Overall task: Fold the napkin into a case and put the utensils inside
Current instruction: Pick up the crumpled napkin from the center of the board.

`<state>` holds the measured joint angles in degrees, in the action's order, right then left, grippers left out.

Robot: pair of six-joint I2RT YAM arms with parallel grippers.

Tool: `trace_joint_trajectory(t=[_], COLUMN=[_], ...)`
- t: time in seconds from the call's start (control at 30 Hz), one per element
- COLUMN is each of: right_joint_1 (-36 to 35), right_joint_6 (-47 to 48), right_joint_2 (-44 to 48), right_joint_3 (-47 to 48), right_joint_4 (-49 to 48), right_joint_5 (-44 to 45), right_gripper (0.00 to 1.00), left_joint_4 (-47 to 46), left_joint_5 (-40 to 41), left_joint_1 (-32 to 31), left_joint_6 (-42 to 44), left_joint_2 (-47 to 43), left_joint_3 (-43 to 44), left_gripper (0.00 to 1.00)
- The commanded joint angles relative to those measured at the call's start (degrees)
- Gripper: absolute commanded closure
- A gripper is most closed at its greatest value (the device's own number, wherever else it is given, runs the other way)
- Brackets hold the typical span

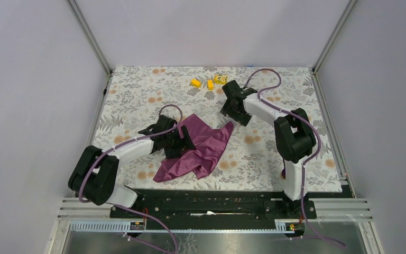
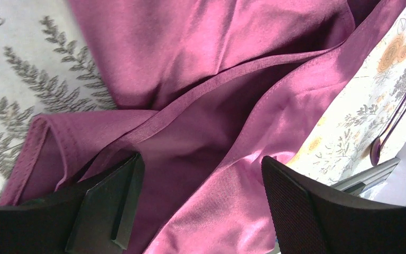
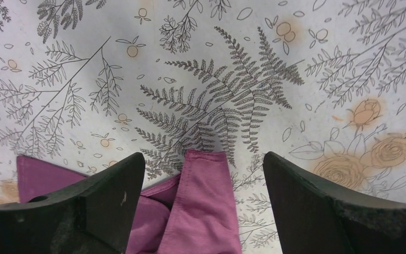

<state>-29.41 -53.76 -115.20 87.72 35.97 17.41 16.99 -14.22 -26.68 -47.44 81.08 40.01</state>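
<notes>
Currently, the soft plum-purple square cloth napkin (image 1: 198,148) lies crumpled and partly doubled over itself near the middle of the counter, on the grey-and-orange floral tablecloth (image 1: 137,100) — it is not folded into a case. The left jaws stand wide open directly over the napkin's left portion. In the left wrist view the two black fingers (image 2: 111,201) straddle a hemmed fold of the cloth without clamping it; whether they touch the fabric cannot be told. The right jaws are likewise open, positioned at the napkin's far-right corner. In the right wrist view that corner lies bunched on the tablecloth between the fingers, and neither finger pinches it. A slim dark purple plastic spoon (image 2: 376,150) with an oval bowl appears at the right edge of the left wrist view, lying on the tablecloth near the counter's edge rail and apart from the napkin. A second thin dark shaft runs beside its handle — too slim to identify. Three small yellow blocks (image 1: 210,83) sit grouped at the far edge of the counter, well apart from the napkin.
</notes>
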Motion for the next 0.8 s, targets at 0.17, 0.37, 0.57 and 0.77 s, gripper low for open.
trace_joint_trajectory(t=[0.17,0.37,0.57,0.77], right_joint_1=[-2.3,-3.0,-2.7,0.4], right_joint_6=[-10.9,-13.3,-13.7,-13.6], right_joint_2=[-2.1,-1.0,3.4,8.4], right_joint_3=[0.0,-2.8,-6.1,-10.4], right_joint_4=[1.6,1.8,1.6,-0.4], right_joint_5=[-1.1,0.7,7.4,9.2], right_gripper=[0.17,0.32,0.57,1.0], left_joint_4=[-9.8,-13.3,-14.5,-15.6], left_joint_5=[-1.5,-2.3,-0.5,-3.2], left_joint_1=[-2.3,-2.3,-1.4,2.9], left_joint_6=[-0.4,-1.7,-1.7,-0.7], left_joint_2=[4.1,5.8,9.0,18.7], left_joint_3=[-0.8,-2.6,-0.8,7.1], left_gripper=[0.14,0.15,0.13,0.12])
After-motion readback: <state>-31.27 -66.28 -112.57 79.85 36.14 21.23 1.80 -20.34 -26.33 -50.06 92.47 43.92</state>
